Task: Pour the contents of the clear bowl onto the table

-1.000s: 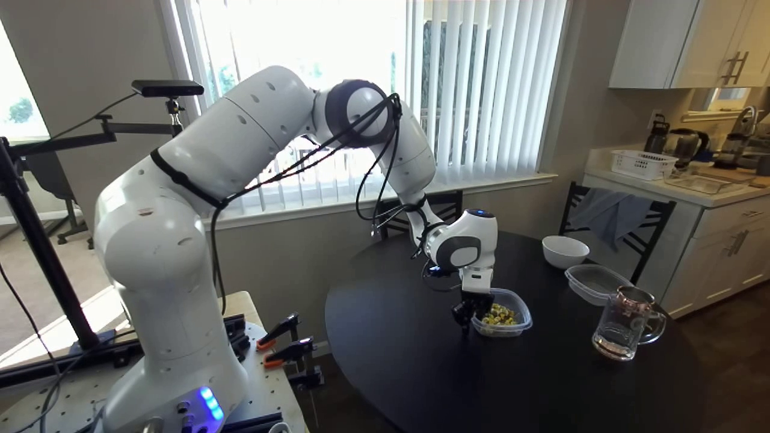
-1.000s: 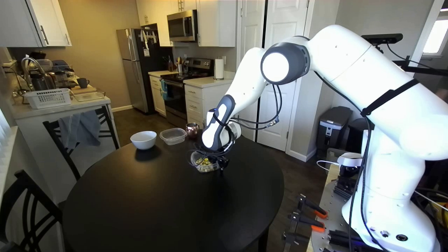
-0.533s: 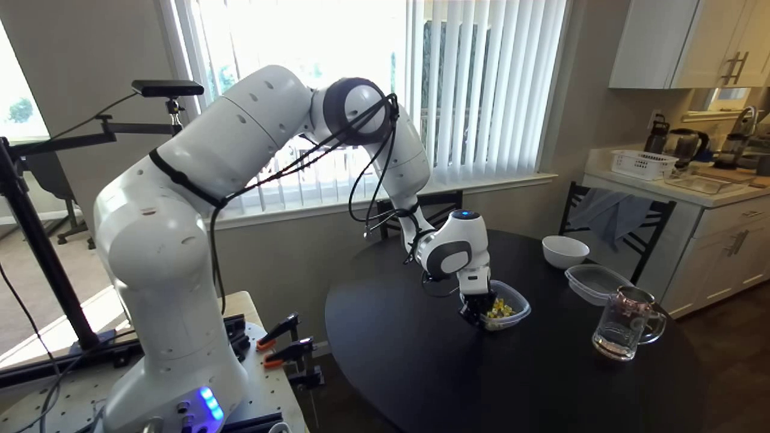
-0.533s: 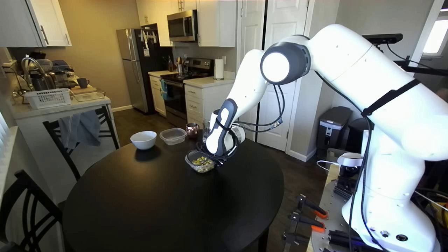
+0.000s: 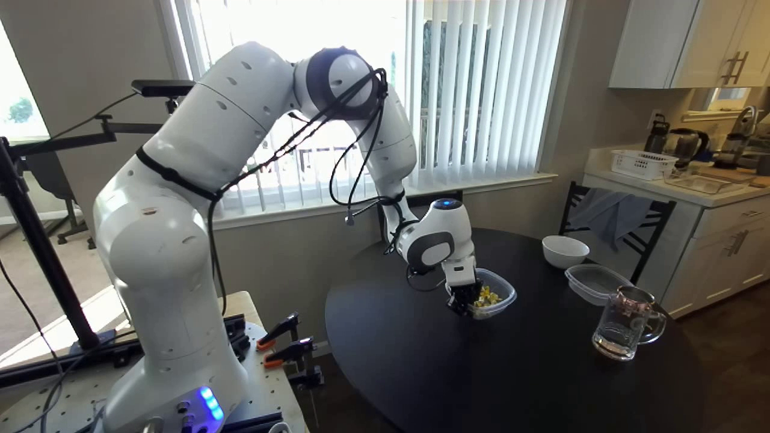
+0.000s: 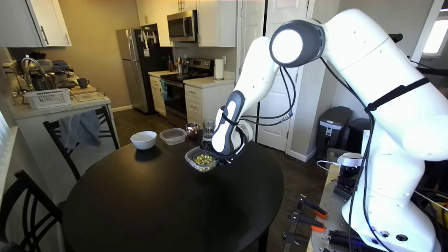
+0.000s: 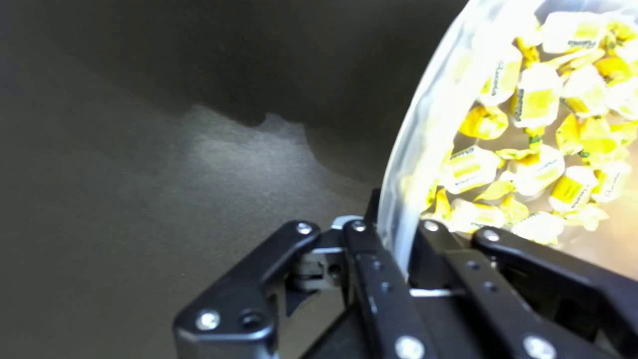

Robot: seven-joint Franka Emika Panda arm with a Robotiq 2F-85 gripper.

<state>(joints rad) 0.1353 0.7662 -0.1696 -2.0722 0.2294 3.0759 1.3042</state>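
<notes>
Black, the gripper (image 7: 397,229) pinches the clear bowl (image 5: 497,282) by its rim, at about eight o'clock, over the dark table (image 5: 511,373); yellow-wrapped sweets (image 7: 538,164) lie inside. Rightward in an exterior view stand a white bowl (image 5: 564,256) toward two o'clock, then a clear tub (image 5: 595,281) and a glass mug (image 5: 619,329) toward three.

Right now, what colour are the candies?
The candies are mostly yellow and white; clearest in the wrist view.
</notes>
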